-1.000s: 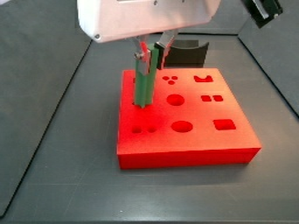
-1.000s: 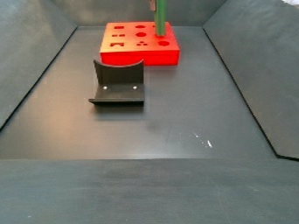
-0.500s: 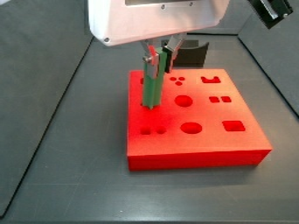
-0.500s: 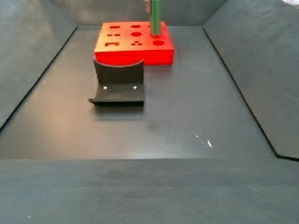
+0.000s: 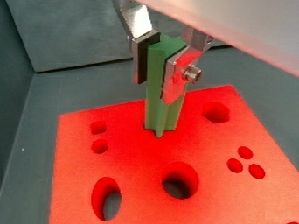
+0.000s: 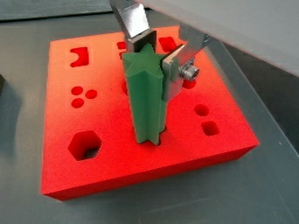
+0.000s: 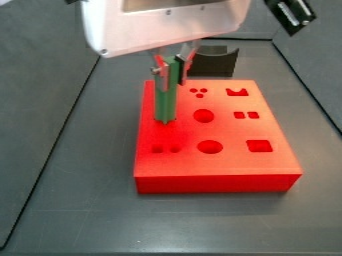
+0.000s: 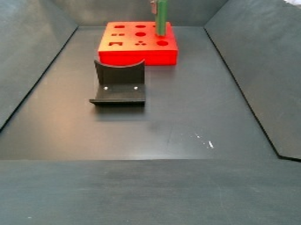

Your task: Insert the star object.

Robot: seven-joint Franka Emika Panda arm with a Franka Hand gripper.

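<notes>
The star object (image 5: 159,101) is a bright green ridged peg that stands upright in my gripper (image 5: 162,66). The silver fingers (image 6: 176,68) are shut on its upper part. It also shows in the wrist view (image 6: 145,101) and in both side views (image 7: 163,100) (image 8: 161,16). Its lower end meets the top face of the red block (image 5: 122,162), among the shaped holes. The hole under it is hidden, so I cannot tell how deep it sits. The gripper (image 7: 170,68) hangs over the block (image 7: 201,178).
The red block (image 8: 141,58) lies at one end of the dark floor. The dark grey curved holder (image 8: 118,83) stands beside it, and it also shows in the side view (image 7: 214,58). Sloping dark walls (image 8: 35,79) enclose the floor.
The peg and the red block shifted a little sideways together half a second ago and are back where they were. The grip on the peg is unchanged.
</notes>
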